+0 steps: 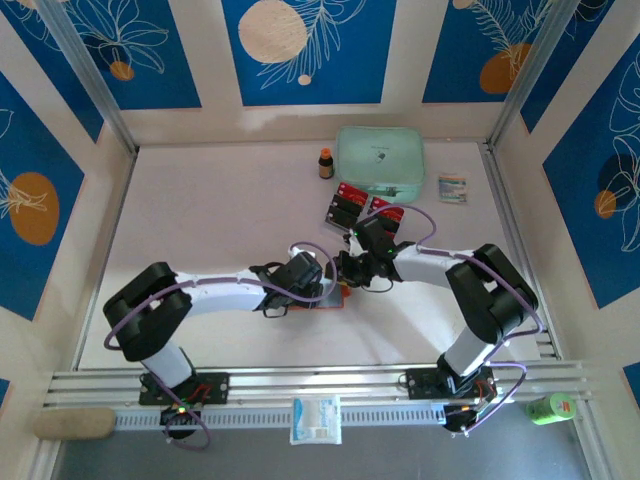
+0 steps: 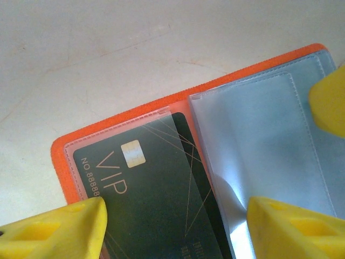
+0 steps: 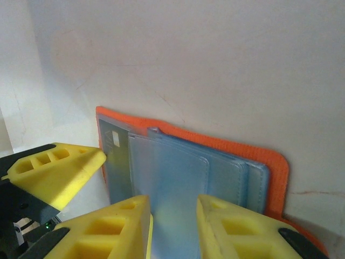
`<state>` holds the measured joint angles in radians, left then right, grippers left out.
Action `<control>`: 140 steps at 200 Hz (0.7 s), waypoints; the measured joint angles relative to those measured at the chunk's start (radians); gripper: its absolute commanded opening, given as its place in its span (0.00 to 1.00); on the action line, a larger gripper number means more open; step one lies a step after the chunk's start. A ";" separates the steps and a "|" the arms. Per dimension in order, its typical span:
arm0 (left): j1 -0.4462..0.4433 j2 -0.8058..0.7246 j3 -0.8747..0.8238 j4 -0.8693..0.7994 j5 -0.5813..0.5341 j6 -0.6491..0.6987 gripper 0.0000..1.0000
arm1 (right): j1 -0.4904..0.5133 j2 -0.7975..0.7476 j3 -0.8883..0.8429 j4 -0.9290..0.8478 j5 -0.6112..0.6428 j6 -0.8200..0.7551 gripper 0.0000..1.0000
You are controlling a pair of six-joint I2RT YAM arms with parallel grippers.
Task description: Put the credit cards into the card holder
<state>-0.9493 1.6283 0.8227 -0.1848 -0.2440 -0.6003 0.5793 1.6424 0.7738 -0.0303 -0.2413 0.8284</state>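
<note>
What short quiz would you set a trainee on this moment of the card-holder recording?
1. True or false: the card holder is shut.
2. Which word is printed on the black card tucked inside it? A) VIP B) GOLD C) DEBIT
3. Fill in: in the top view, the loose cards lie just on the near side of the mint-green ____.

Key
1. False: it lies open, with its clear sleeves showing.
2. A
3. box
</note>
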 measured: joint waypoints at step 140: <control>0.000 0.000 -0.002 0.010 0.000 0.000 0.67 | 0.000 0.047 -0.004 0.057 -0.068 0.032 0.36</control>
<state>-0.9493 1.6283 0.8211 -0.1749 -0.2443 -0.5999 0.5789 1.6890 0.7700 0.0269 -0.3088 0.8608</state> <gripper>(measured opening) 0.667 0.367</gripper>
